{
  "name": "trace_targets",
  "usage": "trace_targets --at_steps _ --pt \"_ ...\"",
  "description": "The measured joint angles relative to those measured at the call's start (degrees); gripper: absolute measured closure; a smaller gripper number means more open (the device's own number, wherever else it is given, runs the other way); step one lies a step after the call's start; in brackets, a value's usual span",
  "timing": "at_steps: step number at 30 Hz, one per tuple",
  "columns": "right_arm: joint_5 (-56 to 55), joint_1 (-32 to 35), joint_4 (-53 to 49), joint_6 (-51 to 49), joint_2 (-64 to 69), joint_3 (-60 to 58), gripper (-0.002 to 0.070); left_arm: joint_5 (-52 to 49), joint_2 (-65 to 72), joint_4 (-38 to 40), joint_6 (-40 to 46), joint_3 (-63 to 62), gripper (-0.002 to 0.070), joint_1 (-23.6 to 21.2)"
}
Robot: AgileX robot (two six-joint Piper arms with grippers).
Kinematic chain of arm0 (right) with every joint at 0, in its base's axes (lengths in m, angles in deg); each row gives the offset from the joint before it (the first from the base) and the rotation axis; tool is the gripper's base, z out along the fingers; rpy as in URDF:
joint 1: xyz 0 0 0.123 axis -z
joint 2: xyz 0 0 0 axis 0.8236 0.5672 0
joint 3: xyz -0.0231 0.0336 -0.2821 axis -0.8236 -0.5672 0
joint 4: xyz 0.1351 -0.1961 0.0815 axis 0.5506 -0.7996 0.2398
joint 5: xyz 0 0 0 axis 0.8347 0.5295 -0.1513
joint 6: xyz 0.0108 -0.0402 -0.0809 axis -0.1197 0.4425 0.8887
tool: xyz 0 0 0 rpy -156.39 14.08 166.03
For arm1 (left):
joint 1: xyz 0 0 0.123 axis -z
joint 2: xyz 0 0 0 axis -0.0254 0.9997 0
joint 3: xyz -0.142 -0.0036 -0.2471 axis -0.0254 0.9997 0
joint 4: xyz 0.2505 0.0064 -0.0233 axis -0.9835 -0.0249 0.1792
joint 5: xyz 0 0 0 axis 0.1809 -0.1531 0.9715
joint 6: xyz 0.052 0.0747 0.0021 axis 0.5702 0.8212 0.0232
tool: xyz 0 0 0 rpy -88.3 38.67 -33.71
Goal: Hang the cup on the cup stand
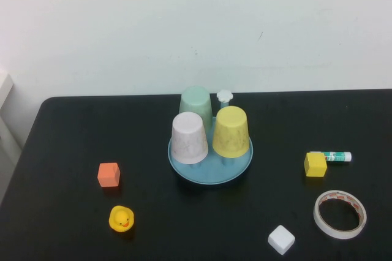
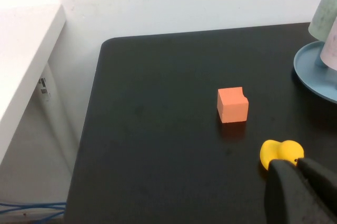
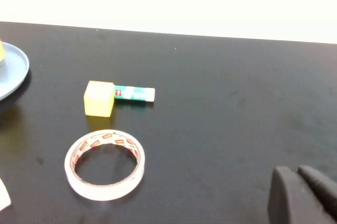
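Observation:
The yellow cup (image 1: pixel 231 131) sits upside down on a peg of the light-blue cup stand (image 1: pixel 211 174) at the table's middle. A white speckled cup (image 1: pixel 189 138) and a pale green cup (image 1: pixel 196 104) hang on it too, and one white flower cap (image 1: pixel 225 96) stands bare behind. Neither arm shows in the high view. My left gripper (image 2: pixel 296 163) is shut and empty, over the table's left front near the yellow duck (image 2: pixel 281 153). My right gripper (image 3: pixel 296 171) is shut and empty, over the table's right front. The stand's rim shows in the left wrist view (image 2: pixel 310 74) and the right wrist view (image 3: pixel 11 71).
An orange cube (image 1: pixel 109 174) and the duck (image 1: pixel 121 218) lie left of the stand. A yellow cube (image 1: pixel 315 164), a glue stick (image 1: pixel 334 157), a tape roll (image 1: pixel 340 214) and a white cube (image 1: pixel 281 239) lie to its right. A white wall stands behind the table.

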Motion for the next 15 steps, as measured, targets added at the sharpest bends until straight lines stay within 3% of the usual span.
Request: trace_targets --at_steps 15 --pt "0.0 0.0 -0.2 -1.3 0.0 0.0 0.0678 0.0 0.0 0.0 0.0 0.0 0.0675 0.0"
